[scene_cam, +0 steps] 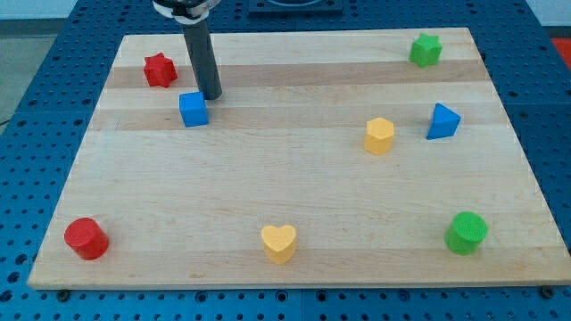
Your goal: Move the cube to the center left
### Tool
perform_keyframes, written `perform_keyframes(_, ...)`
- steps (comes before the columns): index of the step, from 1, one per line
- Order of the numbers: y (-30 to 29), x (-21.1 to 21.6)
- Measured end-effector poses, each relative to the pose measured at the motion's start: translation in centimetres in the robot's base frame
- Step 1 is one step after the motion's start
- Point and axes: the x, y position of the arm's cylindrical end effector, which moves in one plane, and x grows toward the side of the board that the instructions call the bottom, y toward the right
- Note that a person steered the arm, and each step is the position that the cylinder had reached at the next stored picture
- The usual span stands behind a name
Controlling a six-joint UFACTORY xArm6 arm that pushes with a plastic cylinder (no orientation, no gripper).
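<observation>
A blue cube (pixel 193 109) sits on the wooden board (pixel 285 196) in the upper left part of the view. My tip (pixel 211 95) is just above and to the right of the cube, very close to its top right corner; I cannot tell whether it touches. The dark rod rises from the tip toward the view's top.
A red star (pixel 159 69) lies at the upper left, a red cylinder (pixel 86 238) at the lower left. A yellow heart (pixel 278 242), yellow hexagonal block (pixel 379 135), blue triangular block (pixel 442 121), green star (pixel 426 49) and green cylinder (pixel 467 233) lie elsewhere.
</observation>
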Motion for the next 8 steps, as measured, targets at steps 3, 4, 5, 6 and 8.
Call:
perform_keyframes(3, -4.1, 4.5)
perform_keyframes(4, -4.1, 6.8)
perform_keyframes(5, -4.1, 9.1)
perform_keyframes(6, -4.1, 10.1)
perform_keyframes(8, -4.1, 9.8)
